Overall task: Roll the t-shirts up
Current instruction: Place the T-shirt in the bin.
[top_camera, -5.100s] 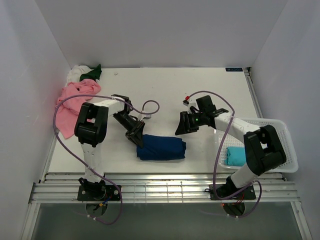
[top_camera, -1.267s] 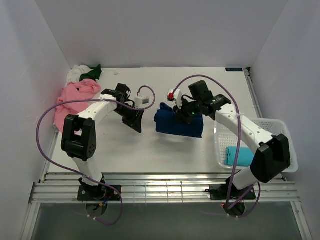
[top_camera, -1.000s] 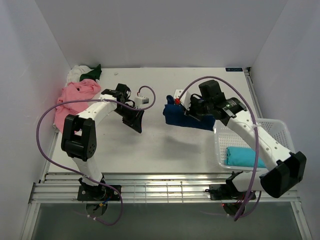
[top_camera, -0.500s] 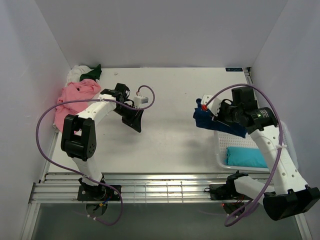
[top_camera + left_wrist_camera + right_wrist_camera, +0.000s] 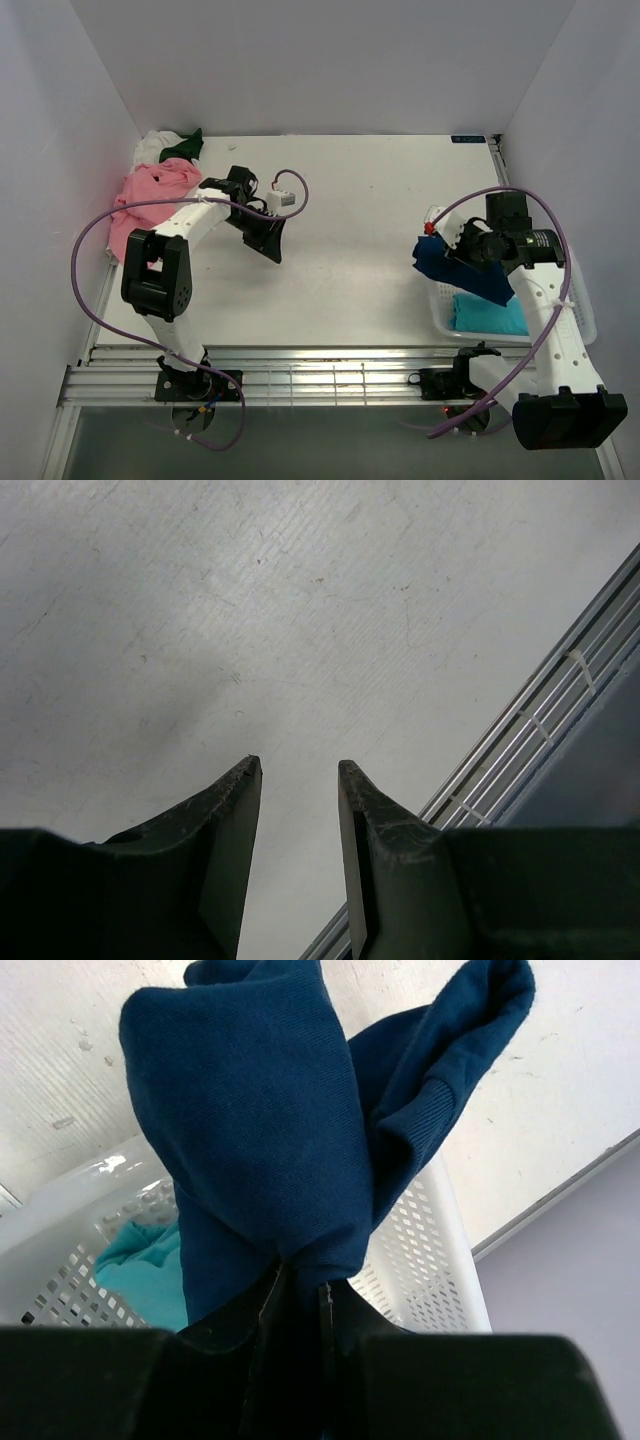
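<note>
The right end effector [image 5: 300,1285] is pinching the dark blue t-shirt [image 5: 260,1110] over the basket [image 5: 430,1260]; a teal t-shirt [image 5: 485,312] is lying inside. The left end effector [image 5: 298,770] is hovering, spread.

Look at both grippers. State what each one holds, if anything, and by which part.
Right gripper pinches the dark blue t-shirt by a bunched fold; left gripper holds nothing.
</note>
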Available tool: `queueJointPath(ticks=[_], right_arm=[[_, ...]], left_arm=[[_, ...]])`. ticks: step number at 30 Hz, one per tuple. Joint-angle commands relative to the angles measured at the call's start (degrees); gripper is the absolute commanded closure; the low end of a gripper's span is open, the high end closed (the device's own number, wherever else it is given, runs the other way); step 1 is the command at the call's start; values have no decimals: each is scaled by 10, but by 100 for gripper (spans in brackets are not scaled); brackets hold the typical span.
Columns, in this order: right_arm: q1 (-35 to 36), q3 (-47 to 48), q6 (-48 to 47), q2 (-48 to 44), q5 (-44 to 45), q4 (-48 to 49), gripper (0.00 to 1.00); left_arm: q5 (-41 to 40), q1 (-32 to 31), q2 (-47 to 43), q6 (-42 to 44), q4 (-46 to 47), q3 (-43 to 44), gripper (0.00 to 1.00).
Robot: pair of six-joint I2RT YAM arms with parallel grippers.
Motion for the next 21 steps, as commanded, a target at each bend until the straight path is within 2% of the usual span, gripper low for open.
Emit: queueJointPath(ticks=[1,7,10,16,21], right_arm=[[-4,7,-69,6,24,-18,92],[-20,-37,-115,13,96,-16,92],[-23,-56,-126,21,89,5,92],[-30,-49,-151,33,104,15,92],[-31,-54,-192,51,160,41,92]], left_arm=[[20,5,-20,12,11,-7,53],[24,12,-24,16,17,-18,53],[22,16,-26,18,20,-21,53],[26,18,-22,12,23,-27,53],[22,19,-20,12,24,-22,53]])
